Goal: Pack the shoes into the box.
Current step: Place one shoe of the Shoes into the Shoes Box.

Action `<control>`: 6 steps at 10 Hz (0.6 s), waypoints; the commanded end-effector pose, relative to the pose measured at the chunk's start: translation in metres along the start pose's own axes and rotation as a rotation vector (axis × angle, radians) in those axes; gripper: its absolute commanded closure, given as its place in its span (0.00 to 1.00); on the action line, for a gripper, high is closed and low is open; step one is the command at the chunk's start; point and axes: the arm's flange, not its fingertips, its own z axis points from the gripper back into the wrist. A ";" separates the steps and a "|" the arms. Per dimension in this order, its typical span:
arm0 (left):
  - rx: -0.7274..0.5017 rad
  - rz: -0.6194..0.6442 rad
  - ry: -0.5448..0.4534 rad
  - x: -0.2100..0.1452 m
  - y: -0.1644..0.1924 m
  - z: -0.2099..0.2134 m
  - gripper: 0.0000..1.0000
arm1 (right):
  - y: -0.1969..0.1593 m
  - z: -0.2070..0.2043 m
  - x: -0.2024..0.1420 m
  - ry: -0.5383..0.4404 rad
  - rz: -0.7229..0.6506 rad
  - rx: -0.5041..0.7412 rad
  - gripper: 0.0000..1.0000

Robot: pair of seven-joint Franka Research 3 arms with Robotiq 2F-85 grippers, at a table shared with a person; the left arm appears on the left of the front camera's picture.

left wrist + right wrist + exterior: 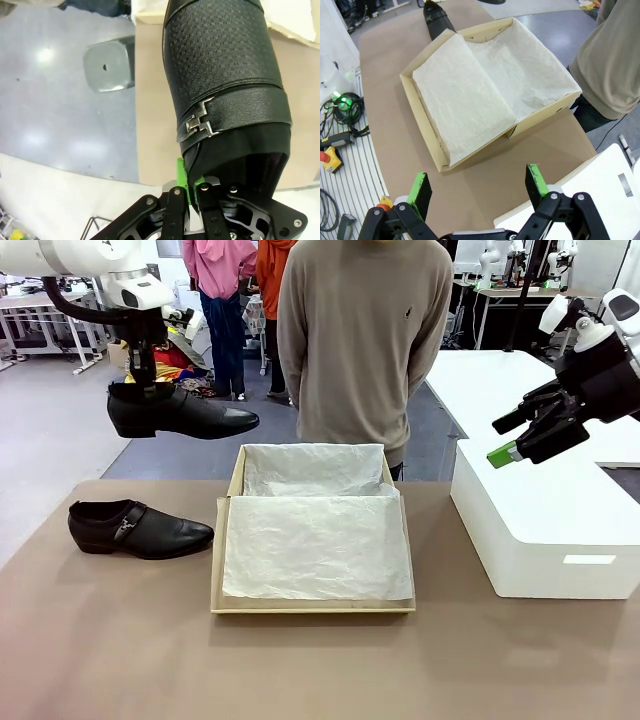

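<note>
Black leather shoe [180, 412] clamped at the heel in left pincer [189, 181], right pincer [477, 182] wide apart, empty.

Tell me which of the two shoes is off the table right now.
The raised shoe, gripped at its heel by the left gripper, hangs in the air left of the box. The other shoe sits on the table, untouched.
</note>
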 end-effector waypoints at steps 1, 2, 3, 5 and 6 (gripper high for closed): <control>-0.037 -0.010 -0.006 -0.006 -0.013 0.003 1.00 | -0.001 -0.001 0.001 -0.026 0.004 0.013 0.00; 0.000 0.000 0.000 0.000 0.000 0.000 1.00 | -0.001 -0.001 0.001 -0.026 0.004 0.013 0.00; 0.000 0.000 0.000 0.000 0.000 0.000 1.00 | -0.001 -0.001 0.001 -0.026 0.004 0.013 0.00; 0.000 0.000 0.000 0.000 0.000 0.000 1.00 | -0.001 -0.001 0.001 -0.026 0.004 0.013 0.00; 0.000 0.000 0.000 0.000 0.000 0.000 1.00 | -0.001 -0.001 0.001 -0.026 0.004 0.013 0.00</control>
